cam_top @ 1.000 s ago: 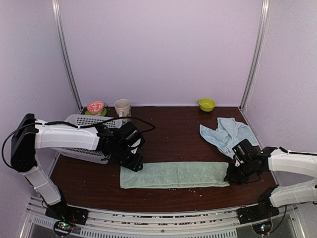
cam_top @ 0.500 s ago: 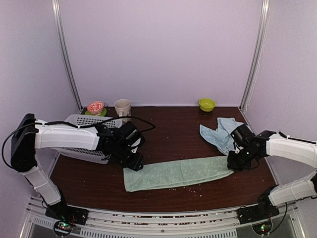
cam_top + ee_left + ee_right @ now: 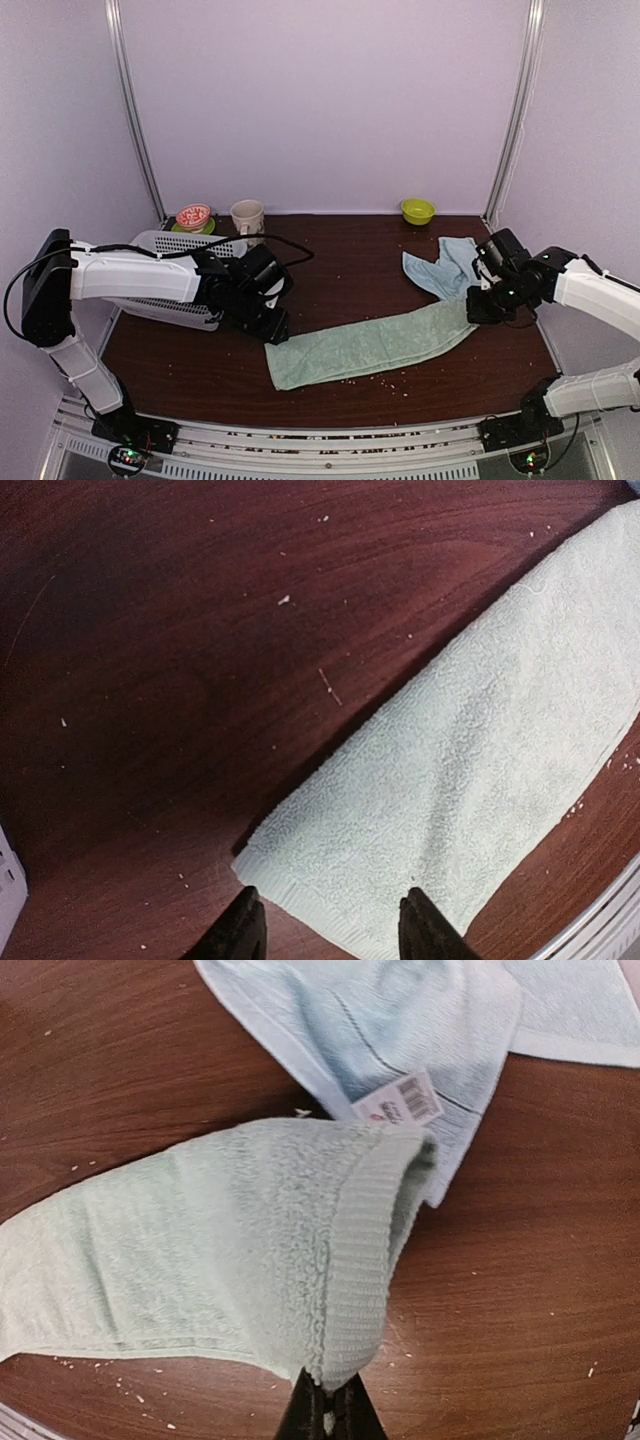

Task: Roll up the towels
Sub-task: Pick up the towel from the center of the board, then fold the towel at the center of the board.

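A pale mint green towel (image 3: 370, 345), folded into a long strip, lies slanted across the table's front. My right gripper (image 3: 478, 308) is shut on its right end and holds that end lifted; the pinched hem shows in the right wrist view (image 3: 355, 1290). My left gripper (image 3: 272, 328) is open and empty just left of the towel's left end, with the fingertips (image 3: 245, 925) by the far left corner of the towel (image 3: 470, 740). A crumpled light blue towel (image 3: 455, 265) lies behind the right gripper and also shows in the right wrist view (image 3: 400, 1020). No panda patch shows.
A white mesh basket (image 3: 170, 280) lies on its side at the left under my left arm. A cream mug (image 3: 247, 215), a pink dish (image 3: 193, 215) and a green bowl (image 3: 417, 210) stand along the back wall. Crumbs dot the wooden table (image 3: 340, 270).
My right gripper has pulled the green towel's right end up and back toward the blue towel. The towel has slid right and now lies slanted. The left gripper has barely moved.
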`<state>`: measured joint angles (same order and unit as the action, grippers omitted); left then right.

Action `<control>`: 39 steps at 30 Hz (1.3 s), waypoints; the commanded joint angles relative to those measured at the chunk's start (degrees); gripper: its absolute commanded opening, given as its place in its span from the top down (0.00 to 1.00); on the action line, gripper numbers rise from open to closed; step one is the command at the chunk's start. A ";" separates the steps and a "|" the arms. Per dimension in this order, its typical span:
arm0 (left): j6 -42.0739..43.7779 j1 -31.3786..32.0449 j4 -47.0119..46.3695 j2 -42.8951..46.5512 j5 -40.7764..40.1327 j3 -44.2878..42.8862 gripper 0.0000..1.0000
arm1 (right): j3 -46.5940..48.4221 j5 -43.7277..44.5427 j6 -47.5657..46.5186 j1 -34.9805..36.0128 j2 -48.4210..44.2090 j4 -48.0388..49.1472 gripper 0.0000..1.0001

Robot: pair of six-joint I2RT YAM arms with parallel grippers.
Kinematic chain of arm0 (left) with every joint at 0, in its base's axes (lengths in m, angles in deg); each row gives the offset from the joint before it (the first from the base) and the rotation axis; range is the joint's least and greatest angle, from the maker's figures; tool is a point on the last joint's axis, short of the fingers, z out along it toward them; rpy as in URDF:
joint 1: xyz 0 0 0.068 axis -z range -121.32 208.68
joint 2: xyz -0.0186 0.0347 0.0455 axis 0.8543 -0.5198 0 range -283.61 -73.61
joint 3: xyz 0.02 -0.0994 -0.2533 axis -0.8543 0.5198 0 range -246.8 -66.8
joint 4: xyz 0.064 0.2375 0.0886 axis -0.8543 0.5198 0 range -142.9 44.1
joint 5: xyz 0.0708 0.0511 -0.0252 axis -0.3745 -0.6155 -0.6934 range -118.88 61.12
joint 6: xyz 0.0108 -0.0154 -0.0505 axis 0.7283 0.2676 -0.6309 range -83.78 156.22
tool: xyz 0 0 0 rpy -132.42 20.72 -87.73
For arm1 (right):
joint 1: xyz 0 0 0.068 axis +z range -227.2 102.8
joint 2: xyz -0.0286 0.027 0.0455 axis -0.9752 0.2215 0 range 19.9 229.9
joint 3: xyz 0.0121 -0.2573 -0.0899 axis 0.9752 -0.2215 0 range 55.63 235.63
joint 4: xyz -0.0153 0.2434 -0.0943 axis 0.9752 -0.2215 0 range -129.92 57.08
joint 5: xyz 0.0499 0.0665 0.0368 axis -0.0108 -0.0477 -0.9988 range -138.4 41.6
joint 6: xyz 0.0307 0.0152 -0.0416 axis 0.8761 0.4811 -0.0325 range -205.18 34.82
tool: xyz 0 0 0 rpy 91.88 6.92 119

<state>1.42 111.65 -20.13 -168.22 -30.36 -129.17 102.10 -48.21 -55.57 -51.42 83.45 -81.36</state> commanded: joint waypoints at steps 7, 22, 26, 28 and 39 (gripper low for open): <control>-1.12 -0.32 -2.09 -1.05 1.36 -0.10 0.55 | -0.21 -2.48 0.22 11.73 -0.68 10.67 1.00; -1.02 -0.32 -1.61 -2.00 1.62 0.21 0.79 | 3.51 -8.36 0.97 24.31 9.46 22.53 1.00; -2.20 -0.32 -0.22 0.20 -0.57 0.78 0.84 | 4.62 -9.75 1.49 26.66 11.91 25.61 1.00; -3.13 -0.32 0.53 1.64 -1.94 1.32 0.86 | 5.75 -10.25 1.87 27.61 13.45 26.60 1.00; -6.30 -0.32 1.69 10.80 -5.19 4.05 0.86 | 14.57 -12.58 2.17 31.57 23.69 27.71 1.00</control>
<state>-2.87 111.61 -18.42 -160.43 -33.16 -126.44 113.73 -59.29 -53.80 -21.28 104.28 -55.16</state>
